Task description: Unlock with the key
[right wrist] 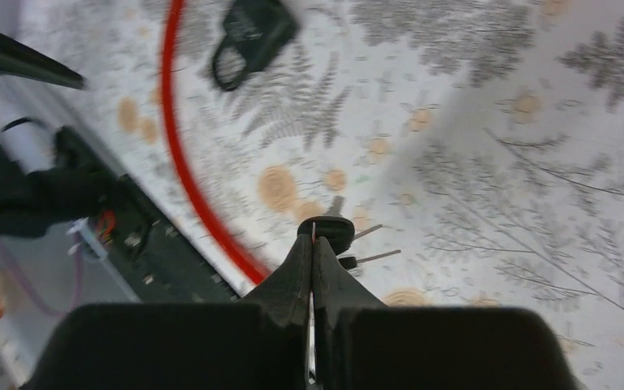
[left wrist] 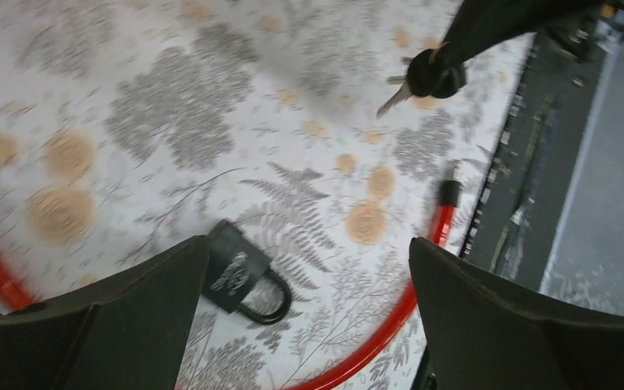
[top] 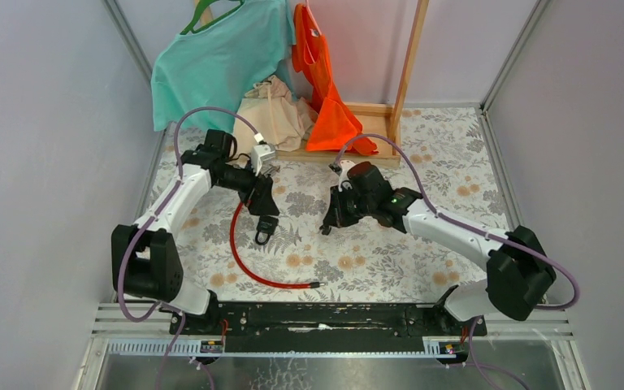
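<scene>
Right now my right gripper [right wrist: 313,244] is pressed together on the black head of the key [right wrist: 330,232], above the table [top: 447,154]. Thin blades [right wrist: 367,257] jut out to the right of my fingertips, too blurred to sort. From the left wrist, one blade slants from the head down toward the table, on the padlock's side.

The padlock [left wrist: 231,272] lies flat ahead and to the left of the right gripper, well apart from the key. Its long axis runs body to shackle, with the shackle toward my bases. My left gripper [left wrist: 309,252] hangs over it, fingers spread wide and touching nothing. The padlock shows just beside one finger.

A red cable [top: 248,268] arcs past the padlock on the side away from the key. It curves under the left gripper, and its black end [left wrist: 449,193] lies toward my bases. Behind both grippers a teal shirt [top: 215,57] and an orange vest [top: 325,89] hang by a wooden rack [top: 410,57].
</scene>
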